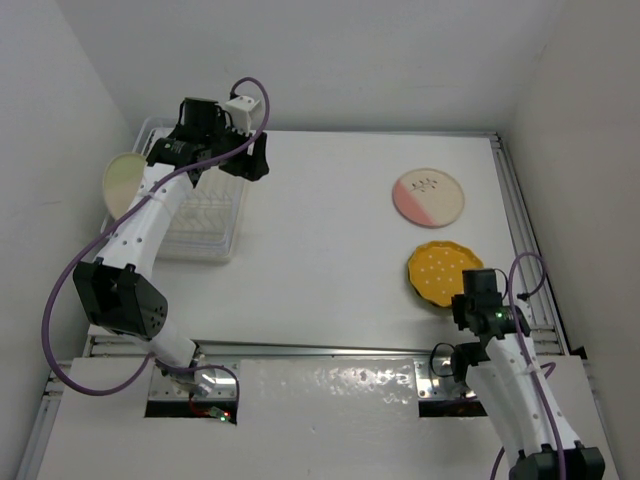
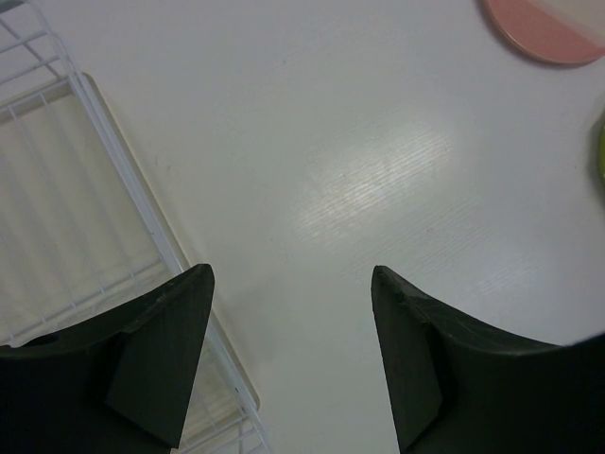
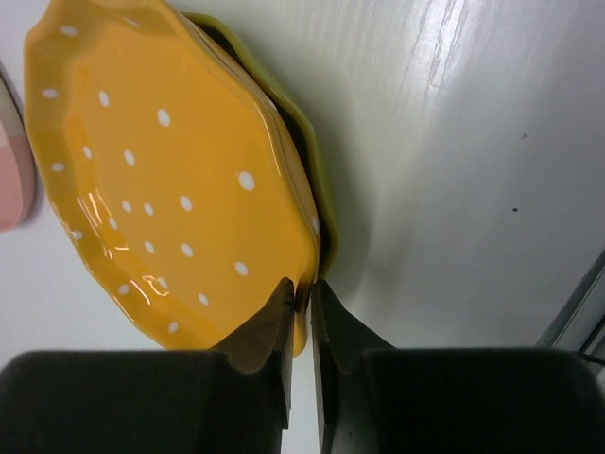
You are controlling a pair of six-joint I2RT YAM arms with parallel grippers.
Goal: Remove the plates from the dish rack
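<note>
Left arm [image 1: 150, 215] outstretched, left claw [image 2: 288, 284] gaping; right claw [image 3: 301, 286] pinches orange plate [image 3: 161, 170].

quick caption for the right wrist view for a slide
Right gripper pinching the rim of the orange dotted plate, which lies over a green plate.

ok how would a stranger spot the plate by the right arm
On the white table, go right, where round plates lie. It is the one nearest the right arm: the orange plate with white dots, not the white-and-pink plate beyond.
</note>
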